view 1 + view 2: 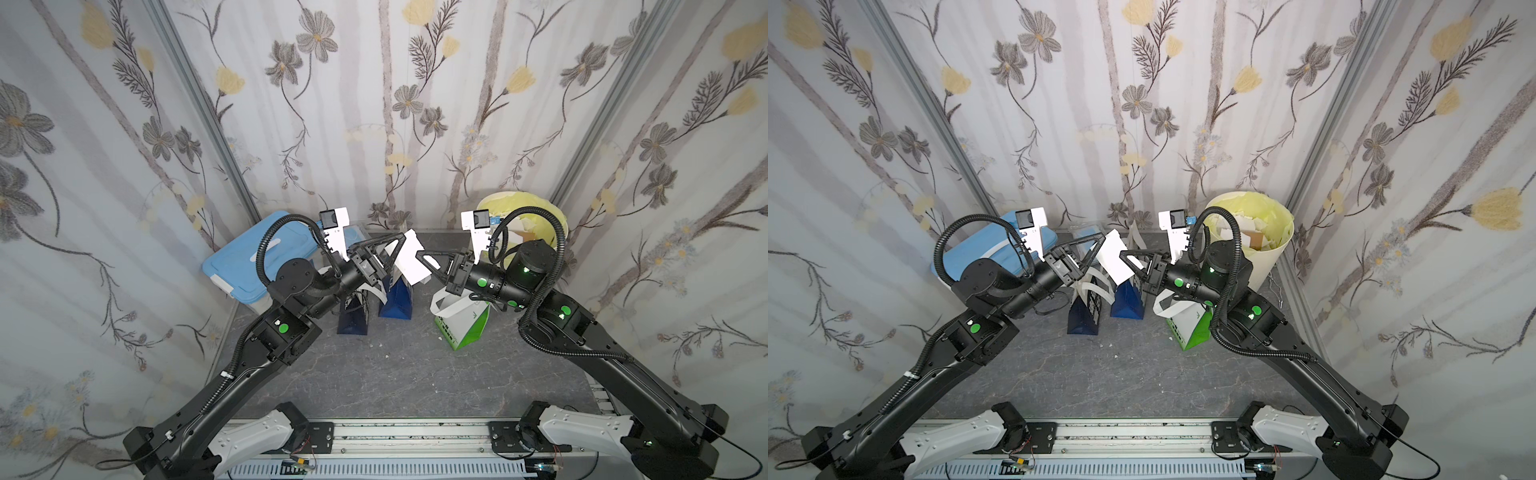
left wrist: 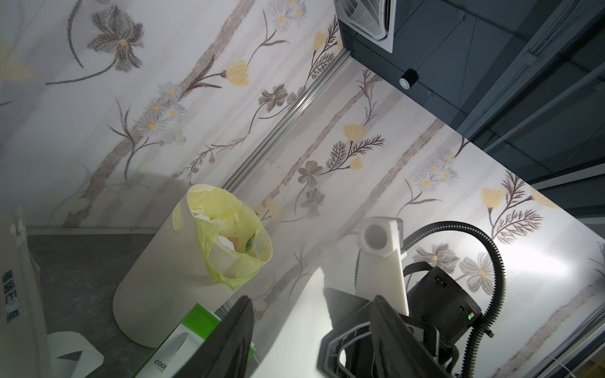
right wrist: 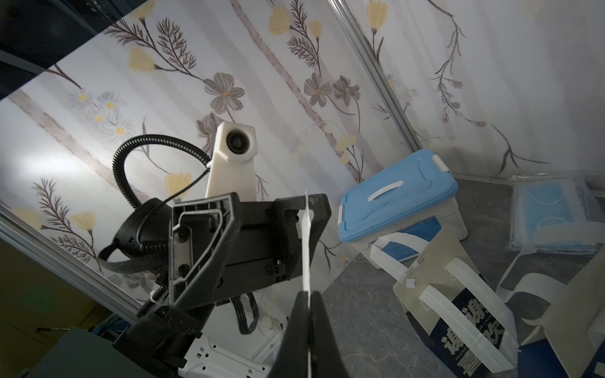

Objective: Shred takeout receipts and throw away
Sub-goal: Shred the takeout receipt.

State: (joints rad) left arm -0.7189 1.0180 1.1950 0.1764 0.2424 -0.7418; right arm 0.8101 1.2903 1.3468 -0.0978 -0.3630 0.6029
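Step in hand: shredding, between tears. One receipt (image 1: 409, 258) is up in the air between the two arms, and the grip on it looks to be passing from one side to the other.
Receipt, location: held high over the dark blue bags (image 1: 395, 301), well clear of the desk (image 1: 395, 382). It reads as a flat white slip in both top views and edge-on in the right wrist view.
Right fingers (image 3: 294, 330): closed flat on the lower edge of the receipt, which stands up out of the pinch.
Left fingers (image 2: 237, 324): spread wide, one on each side of the sheet, not pinching it.
Left arm (image 1: 257, 357): reaches forward and inward, wrist turned toward the right arm.
Right arm (image 1: 623, 370): mirrors it, elbow raised just in front of the bin (image 1: 1277, 257). The two sets of fingers meet nearly tip to tip.
Bin: far right corner of the desk, yellow-green liner, already holding white paper pieces.
Desk: a few small white scraps (image 1: 379, 345) lie in front of the bags.
Next move, judged: either the left fingers close again close beside the right pinch and the hands pull apart across the sheet, or the right arm swings the slip back over the bin rim and lets go.
Caution: thin paper, single pinch, so it could flop or slip.
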